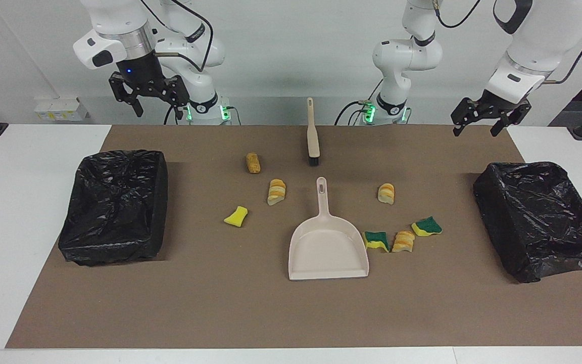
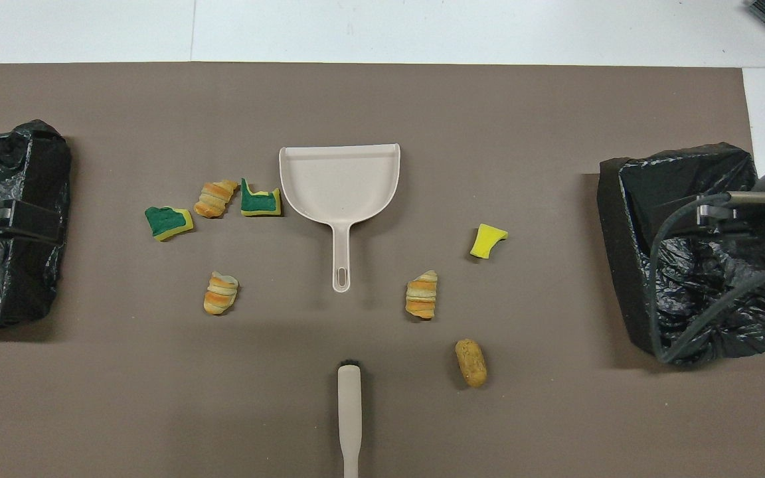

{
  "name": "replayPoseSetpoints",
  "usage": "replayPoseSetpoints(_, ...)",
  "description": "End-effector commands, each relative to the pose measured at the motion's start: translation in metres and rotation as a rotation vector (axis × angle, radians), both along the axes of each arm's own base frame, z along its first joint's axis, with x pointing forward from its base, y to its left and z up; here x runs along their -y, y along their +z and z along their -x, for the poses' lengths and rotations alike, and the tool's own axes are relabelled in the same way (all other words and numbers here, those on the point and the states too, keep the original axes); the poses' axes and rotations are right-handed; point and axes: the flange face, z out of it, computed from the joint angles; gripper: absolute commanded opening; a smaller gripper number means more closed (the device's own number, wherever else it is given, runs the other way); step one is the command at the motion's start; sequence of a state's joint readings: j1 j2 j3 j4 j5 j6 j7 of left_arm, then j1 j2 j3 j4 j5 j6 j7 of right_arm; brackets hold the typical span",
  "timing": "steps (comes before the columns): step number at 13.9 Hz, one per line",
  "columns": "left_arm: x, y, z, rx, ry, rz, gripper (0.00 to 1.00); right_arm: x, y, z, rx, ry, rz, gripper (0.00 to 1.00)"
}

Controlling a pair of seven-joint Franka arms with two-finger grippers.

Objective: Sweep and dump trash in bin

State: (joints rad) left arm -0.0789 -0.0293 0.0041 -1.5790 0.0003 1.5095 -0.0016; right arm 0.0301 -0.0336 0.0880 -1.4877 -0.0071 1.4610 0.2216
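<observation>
Seven trash pieces (image 1: 386,193) scattered on the brown mat (image 1: 220,303) around the beige dustpan (image 1: 327,250), brush (image 1: 312,134) nearer the robots, left gripper (image 1: 484,121) and right gripper (image 1: 142,101) raised, jaws open, empty, well apart from the trash, black-lined bins (image 1: 114,205) at both ends

The facing view looks from high across the worktop (image 1: 38,237) toward the two arm bases, taking in the whole brown mat (image 1: 271,313) and both arms above it from some way off. The overhead view looks steeply down from above the robots' own end, facing forward, and sits closer, its frame cutting off the mat's edge nearest the robots. Both views share the mat, the dustpan (image 1: 327,247) (image 2: 339,182), the brush (image 1: 312,134) (image 2: 349,411), the scattered chunks and the two black-lined bins (image 1: 114,205) (image 2: 621,265), turned half a turn between them.
</observation>
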Motion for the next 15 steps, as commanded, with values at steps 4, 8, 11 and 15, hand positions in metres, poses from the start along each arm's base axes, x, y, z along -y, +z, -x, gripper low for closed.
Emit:
replayPoseSetpoints(4,0.002,-0.006,0.011,-0.017,-0.008,0.009,1.00,0.012,0.000,0.000,0.008,0.006,-0.017,1.00)
replayPoseSetpoints(8,0.030,-0.037,0.020,-0.023,-0.039,0.041,1.00,0.015,0.000,-0.001,0.008,0.001,-0.017,1.00)
replayPoseSetpoints(11,0.062,-0.068,0.034,0.004,-0.013,0.047,1.00,0.016,0.000,-0.001,0.008,0.000,-0.017,1.00)
replayPoseSetpoints(15,0.107,-0.103,0.060,-0.013,-0.073,0.044,1.00,0.016,0.000,-0.001,0.008,0.000,-0.017,1.00)
